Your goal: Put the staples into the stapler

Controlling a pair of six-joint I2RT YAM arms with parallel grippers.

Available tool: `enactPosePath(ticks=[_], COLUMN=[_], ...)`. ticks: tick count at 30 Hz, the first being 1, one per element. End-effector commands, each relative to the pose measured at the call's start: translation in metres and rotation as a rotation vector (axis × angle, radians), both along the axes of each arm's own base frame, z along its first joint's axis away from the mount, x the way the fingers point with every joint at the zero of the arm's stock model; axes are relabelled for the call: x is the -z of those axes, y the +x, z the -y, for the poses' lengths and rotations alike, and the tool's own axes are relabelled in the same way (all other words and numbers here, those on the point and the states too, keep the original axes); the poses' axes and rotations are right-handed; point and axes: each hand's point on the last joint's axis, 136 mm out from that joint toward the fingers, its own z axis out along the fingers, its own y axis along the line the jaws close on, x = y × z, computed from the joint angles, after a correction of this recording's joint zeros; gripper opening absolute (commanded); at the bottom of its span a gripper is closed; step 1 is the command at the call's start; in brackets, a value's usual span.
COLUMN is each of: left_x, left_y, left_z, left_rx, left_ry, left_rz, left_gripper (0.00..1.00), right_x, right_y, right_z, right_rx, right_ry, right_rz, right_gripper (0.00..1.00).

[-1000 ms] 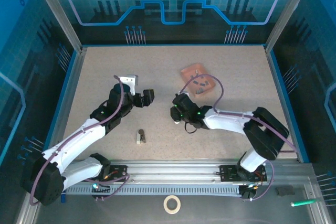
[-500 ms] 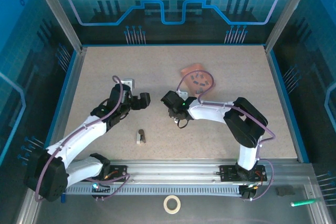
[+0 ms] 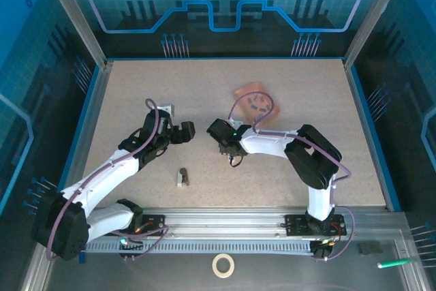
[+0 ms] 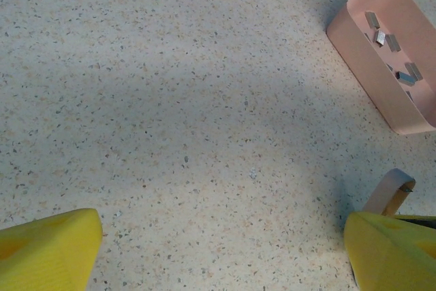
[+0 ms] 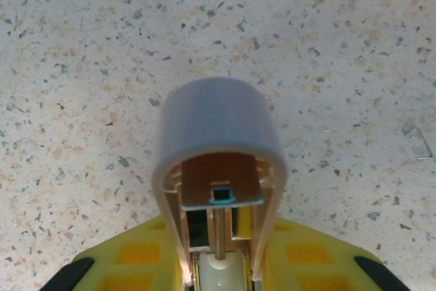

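Right jaws pinching the stapler (image 5: 216, 134), grip point cut off at frame edge, white rounded shell, reddish channel and thin rod inside, held above tabletop (image 4: 170, 100) near pink tray (image 4: 371, 100) of staples (image 4: 393, 42), left jaws spread wide.

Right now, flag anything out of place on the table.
One small white-and-dark piece lies alone near the front edge of the table, apart from the pink tray of staples; too small to identify. A loose staple also lies on the table.
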Motion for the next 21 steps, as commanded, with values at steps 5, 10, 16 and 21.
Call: enactPosePath(ticks=[5, 10, 16, 21], left_x=[0.002, 0.000, 0.003, 0.017], left_y=[-0.004, -0.010, -0.033, -0.069], left_z=[-0.003, -0.002, 0.000, 0.000], left_rx=[-0.006, 0.008, -0.013, -0.081], left_ry=[-0.009, -0.010, -0.069, -0.142], left_rz=[-0.025, -0.046, -0.188, -0.365], left_gripper=[0.93, 0.93, 0.92, 0.89], right_x=[0.002, -0.019, -0.058, -0.081], right_y=[-0.003, 0.000, -0.004, -0.017], right_z=[-0.007, -0.011, -0.010, -0.004], right_rx=[-0.022, -0.029, -0.042, -0.070], right_ry=[-0.027, -0.017, 0.020, 0.060], right_rz=[0.002, 0.052, 0.152, 0.215], right_gripper=[0.30, 0.42, 0.50, 0.54])
